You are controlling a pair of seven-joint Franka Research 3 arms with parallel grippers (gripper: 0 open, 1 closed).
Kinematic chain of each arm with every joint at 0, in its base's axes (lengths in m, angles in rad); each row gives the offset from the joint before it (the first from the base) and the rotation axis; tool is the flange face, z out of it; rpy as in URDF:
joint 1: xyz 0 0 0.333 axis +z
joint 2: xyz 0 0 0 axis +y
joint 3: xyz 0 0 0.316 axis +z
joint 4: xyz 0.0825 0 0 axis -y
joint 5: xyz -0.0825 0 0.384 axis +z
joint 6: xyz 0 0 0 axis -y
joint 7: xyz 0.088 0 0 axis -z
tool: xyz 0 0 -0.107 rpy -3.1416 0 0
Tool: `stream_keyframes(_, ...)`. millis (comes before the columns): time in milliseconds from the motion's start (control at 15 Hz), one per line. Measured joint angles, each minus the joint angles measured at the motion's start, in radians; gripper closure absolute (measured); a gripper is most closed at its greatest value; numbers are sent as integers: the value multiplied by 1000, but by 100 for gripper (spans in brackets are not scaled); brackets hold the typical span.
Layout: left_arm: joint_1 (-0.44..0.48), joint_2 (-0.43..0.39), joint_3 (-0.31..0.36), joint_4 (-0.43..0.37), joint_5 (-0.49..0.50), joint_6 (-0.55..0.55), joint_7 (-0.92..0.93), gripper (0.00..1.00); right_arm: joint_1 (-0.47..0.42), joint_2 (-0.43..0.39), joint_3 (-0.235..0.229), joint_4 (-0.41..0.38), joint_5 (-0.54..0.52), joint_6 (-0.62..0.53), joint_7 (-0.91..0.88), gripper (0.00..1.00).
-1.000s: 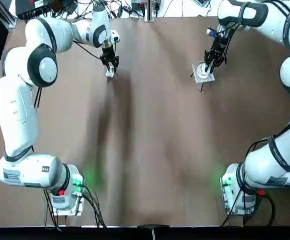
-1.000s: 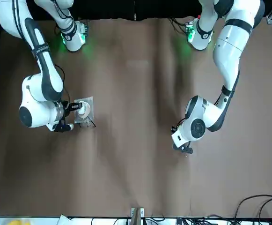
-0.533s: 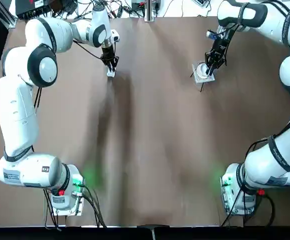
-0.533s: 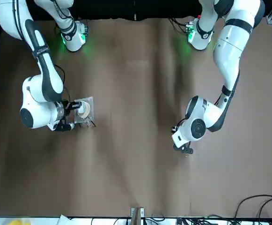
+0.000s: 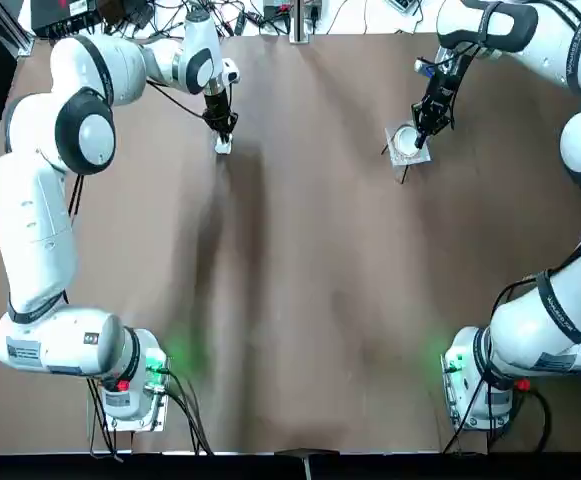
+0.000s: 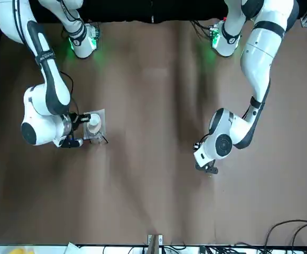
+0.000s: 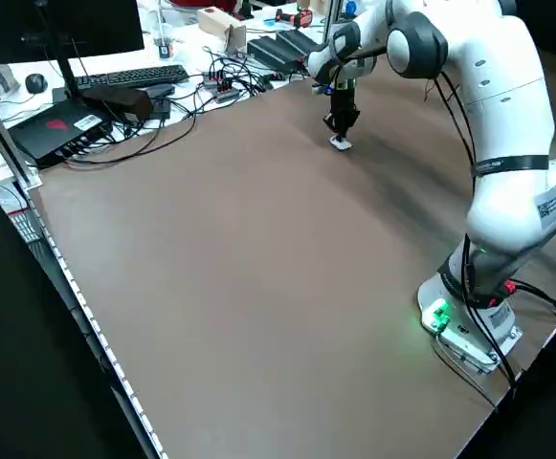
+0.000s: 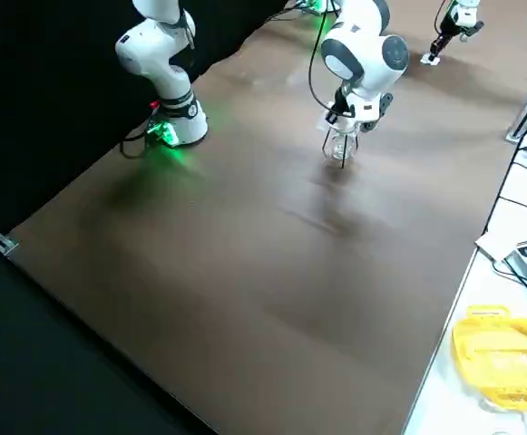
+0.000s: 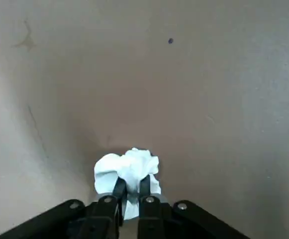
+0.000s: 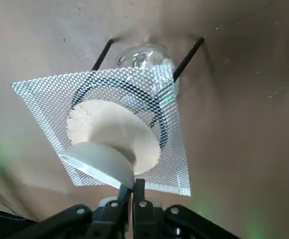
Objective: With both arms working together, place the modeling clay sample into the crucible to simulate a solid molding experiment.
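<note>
The modeling clay sample (image 9: 129,167) is a small crumpled white lump. My left gripper (image 9: 132,188) is shut on it just over the brown table at the far left (image 5: 223,146); the left side view shows the lump (image 7: 341,143) below the fingers. The crucible (image 10: 112,134), a white cup with a pale inside, is over a square silvery mesh plate (image 10: 45,92) on thin dark legs at the far right (image 5: 406,139). My right gripper (image 10: 133,188) is shut on its near rim. I cannot tell whether the cup rests on the mesh.
A clear glass bulb (image 10: 144,57) sits under the mesh plate. Cables and a keyboard (image 7: 129,76) lie on the bench beyond the far edge. A yellow object (image 8: 494,349) lies on the side bench. Wide brown tabletop (image 5: 310,280) lies between the arms.
The right gripper and the crucible shifted very slightly over the mesh plate. The left gripper and the clay have hardly moved.
</note>
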Motion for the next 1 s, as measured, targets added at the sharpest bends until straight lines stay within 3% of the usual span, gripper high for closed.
stream_keyframes(400, 6, -8, 2, 19, 0, -1, -3, 86, -3, 0, -1, 79, 9, -91, 28, 96)
stream_keyframes(667, 17, -41, 0, 26, 0, -30, -4, 86, 10, 0, 4, 135, 146, -138, 144, 96)
stream_keyframes(867, 16, -68, -12, 26, 0, -45, -22, 86, 78, 1, 8, 141, 222, -126, 251, 96)
stream_keyframes(1000, 17, -101, -48, 28, -2, -100, -55, 85, 180, 16, 10, 174, 277, -52, 423, 96)
